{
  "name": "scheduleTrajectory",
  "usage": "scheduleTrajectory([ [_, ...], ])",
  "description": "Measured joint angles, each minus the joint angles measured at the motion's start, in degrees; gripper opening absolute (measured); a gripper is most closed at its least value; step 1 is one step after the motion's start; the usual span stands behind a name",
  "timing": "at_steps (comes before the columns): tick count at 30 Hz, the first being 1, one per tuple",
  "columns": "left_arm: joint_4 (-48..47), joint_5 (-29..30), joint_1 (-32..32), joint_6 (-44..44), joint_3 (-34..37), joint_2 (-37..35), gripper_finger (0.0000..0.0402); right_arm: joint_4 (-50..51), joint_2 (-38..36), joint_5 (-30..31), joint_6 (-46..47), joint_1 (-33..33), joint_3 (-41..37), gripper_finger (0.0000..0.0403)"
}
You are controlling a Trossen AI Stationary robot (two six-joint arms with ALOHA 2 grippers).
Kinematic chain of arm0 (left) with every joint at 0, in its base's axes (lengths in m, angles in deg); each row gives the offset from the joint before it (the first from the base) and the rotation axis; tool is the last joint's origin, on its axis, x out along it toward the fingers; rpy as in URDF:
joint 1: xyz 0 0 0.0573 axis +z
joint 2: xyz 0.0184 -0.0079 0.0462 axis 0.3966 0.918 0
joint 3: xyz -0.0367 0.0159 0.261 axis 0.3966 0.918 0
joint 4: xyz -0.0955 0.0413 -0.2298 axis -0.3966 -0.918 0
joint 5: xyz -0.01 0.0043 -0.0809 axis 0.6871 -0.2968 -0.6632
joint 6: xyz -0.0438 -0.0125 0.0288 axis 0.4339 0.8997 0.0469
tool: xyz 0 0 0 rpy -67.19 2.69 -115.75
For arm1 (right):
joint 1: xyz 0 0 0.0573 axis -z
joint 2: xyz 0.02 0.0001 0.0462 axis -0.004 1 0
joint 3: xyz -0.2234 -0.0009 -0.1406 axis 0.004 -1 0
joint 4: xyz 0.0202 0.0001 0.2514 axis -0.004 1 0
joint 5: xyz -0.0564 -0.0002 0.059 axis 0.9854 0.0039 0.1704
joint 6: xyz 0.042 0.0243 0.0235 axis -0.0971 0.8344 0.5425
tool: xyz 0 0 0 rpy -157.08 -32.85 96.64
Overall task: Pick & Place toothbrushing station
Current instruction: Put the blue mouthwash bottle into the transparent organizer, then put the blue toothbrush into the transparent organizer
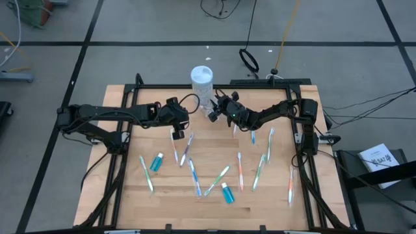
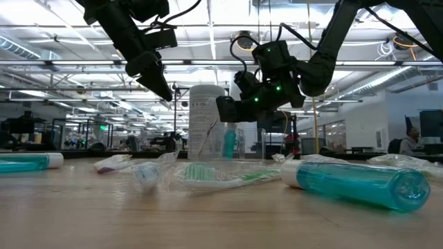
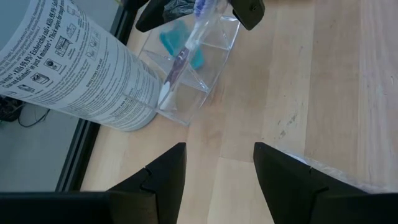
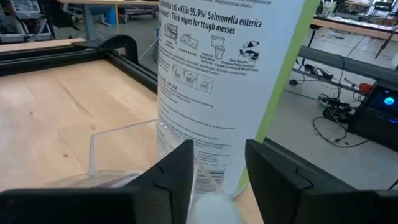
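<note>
The clear plastic cup (image 3: 214,59) stands on its base on the table beside the tall labelled jar (image 3: 68,62). A teal tube (image 3: 173,37) and the lower end of a toothbrush (image 3: 177,68) are inside it. My right gripper (image 1: 214,113) is over the cup, opening to let go of that toothbrush. My left gripper (image 3: 217,168) is open and empty, hovering above bare wood just left of the cup (image 1: 208,106). Several wrapped toothbrushes (image 1: 190,170) and two teal tubes (image 1: 156,162) lie flat on the table nearer the front. My right gripper has the toothbrush's upper, wrapped end (image 3: 200,9) between its two fingers (image 3: 247,10), coming from the right and nearly level. The toothbrush is tilted below the fingers, with its lower end (image 3: 166,94) down inside the cup.
The jar with the white lid (image 1: 201,77) stands right behind the cup at the table's far edge. A black frame rail (image 4: 134,62) runs along that edge. The second teal tube (image 1: 227,193) lies near the front. Bare wood (image 1: 214,146) shows between the cup and the toothbrushes.
</note>
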Motion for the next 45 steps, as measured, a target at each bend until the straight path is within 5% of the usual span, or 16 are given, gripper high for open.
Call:
scheduleTrajectory([
  [13,0.0,-0.03,0.0,-0.04,0.0,0.0,0.0195,5.22,-6.54,0.23,-5.47,-0.28,-0.09,0.0182],
  [19,0.0,-0.04,0.0,-0.07,0.0,0.0,0.0195,26.15,-16.05,0.35,-1.1,-0.13,-0.11,0.0183],
  [31,0.04,-0.09,0.0,-0.04,0.0,0.0,0.0195,72.52,-29.78,0.46,21.95,-0.11,-0.11,0.0183],
  [45,0.44,-0.2,0.0,0.59,0.0,0.0,0.0195,68.12,-27.69,-3.07,28.68,5.94,-9.16,0.0183],
])
